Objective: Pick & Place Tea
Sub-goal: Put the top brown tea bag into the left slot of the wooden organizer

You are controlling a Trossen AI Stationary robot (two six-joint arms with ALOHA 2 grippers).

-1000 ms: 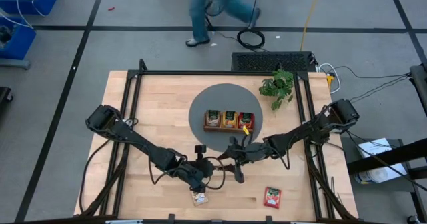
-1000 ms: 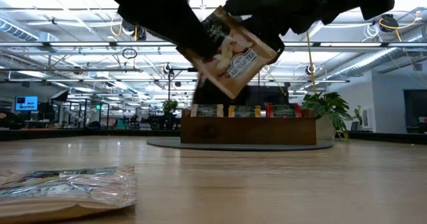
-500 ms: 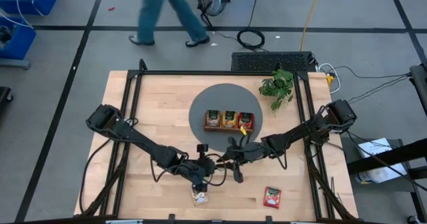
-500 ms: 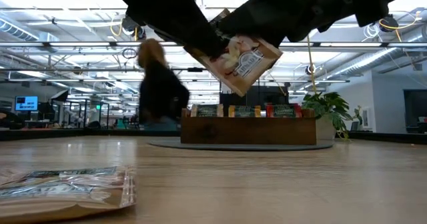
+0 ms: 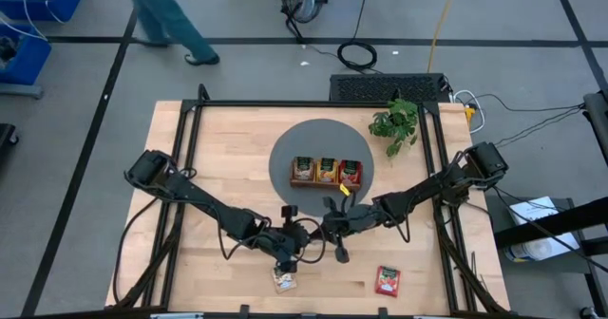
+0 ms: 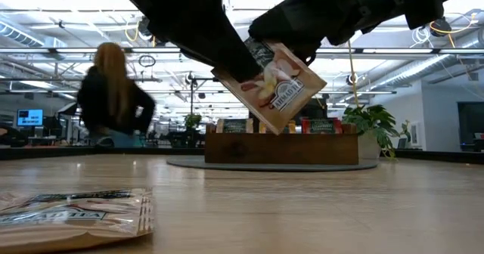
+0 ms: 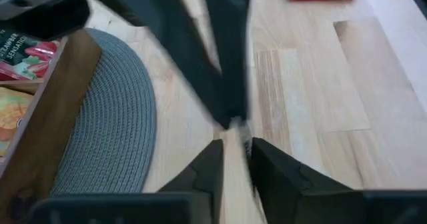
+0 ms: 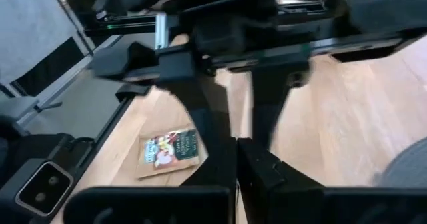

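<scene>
Held sachet: a cream tea sachet (image 6: 276, 88) hangs tilted in the air above the tabletop (image 5: 228, 167), in front of the tray, caught between the two hands.
Right hand: the right hand (image 5: 328, 230) is over the near middle of the tabletop, fingers closed on the cream tea sachet.
Left hand: the left hand (image 5: 306, 236) meets it from the other side; its fingers (image 7: 207, 174) stand slightly apart with the sachet's edge between them, and whether they grip cannot be told.
Cream sachet on tabletop: a second cream sachet (image 5: 284, 280) lies flat near the front edge, below the left hand.
Red sachet: a red sachet (image 5: 388, 280) lies flat near the front edge, to the right, well apart from both hands.
Tray: the wooden tray (image 5: 326, 181) sits on a round grey mat (image 5: 285, 148), with sachets standing in its three compartments.
Plant: a small green plant (image 5: 396, 121) stands beside the mat.
Person: a person (image 6: 113, 95) is in the room beyond the tabletop.
</scene>
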